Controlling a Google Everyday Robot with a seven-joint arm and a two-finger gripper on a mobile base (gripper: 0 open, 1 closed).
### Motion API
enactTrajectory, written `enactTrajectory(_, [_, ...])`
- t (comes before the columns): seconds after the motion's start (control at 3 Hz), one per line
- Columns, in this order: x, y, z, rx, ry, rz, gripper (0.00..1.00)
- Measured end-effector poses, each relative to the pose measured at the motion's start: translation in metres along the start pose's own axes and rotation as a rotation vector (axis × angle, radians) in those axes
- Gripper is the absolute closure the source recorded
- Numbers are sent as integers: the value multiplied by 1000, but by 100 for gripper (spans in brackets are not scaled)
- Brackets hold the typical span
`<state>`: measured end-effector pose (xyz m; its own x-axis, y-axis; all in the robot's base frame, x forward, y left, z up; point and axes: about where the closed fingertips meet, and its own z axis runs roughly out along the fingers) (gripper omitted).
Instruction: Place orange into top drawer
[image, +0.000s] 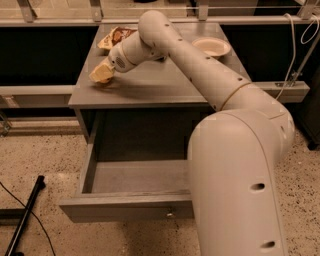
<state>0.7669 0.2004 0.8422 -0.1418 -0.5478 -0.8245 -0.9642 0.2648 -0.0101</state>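
1. The gripper (102, 74) sits low over the tabletop (165, 82), close to its left edge and nearer the front-left corner than the back-left one. The wrist tilts down and left, which reads as a reach for a pick at that spot.
2. Whether the gripper is closed on anything: cannot tell. Its tan tip shows as one mass at or just above the surface.
3. The orange is not visible as a separate thing on the tabletop or in the drawer. It is probably hidden at the gripper tip, since that is where the arm aims, but that is a judgement only.
4. The top drawer (125, 177) is pulled out below the tabletop's front edge, with the knob (171, 214) on its front panel. It stands open so the fruit can go straight in.
5. The arm (200, 65) crosses the tabletop diagonally from the front-right corner toward the left edge. It passes the white bowl (211, 46) near the back-right corner without touching it.
6. The brown snack bag (116, 36) lies at the back-left corner, just behind the gripper. It is a distractor.
7. Stage: pick phase, placing not yet done. The next move calls for a lift clear of the front edge, then a drop into the drawer. Risk: a round fruit this near the left edge can roll off.
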Motion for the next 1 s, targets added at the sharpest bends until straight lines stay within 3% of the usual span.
enactTrajectory(0.33, [12,6,-10,-5,-18,26,88])
enactTrajectory(0.67, [9,6,-12,-5,-18,26,100])
enactTrajectory(1.0, [3,23,-38,-8,-69,-31,100])
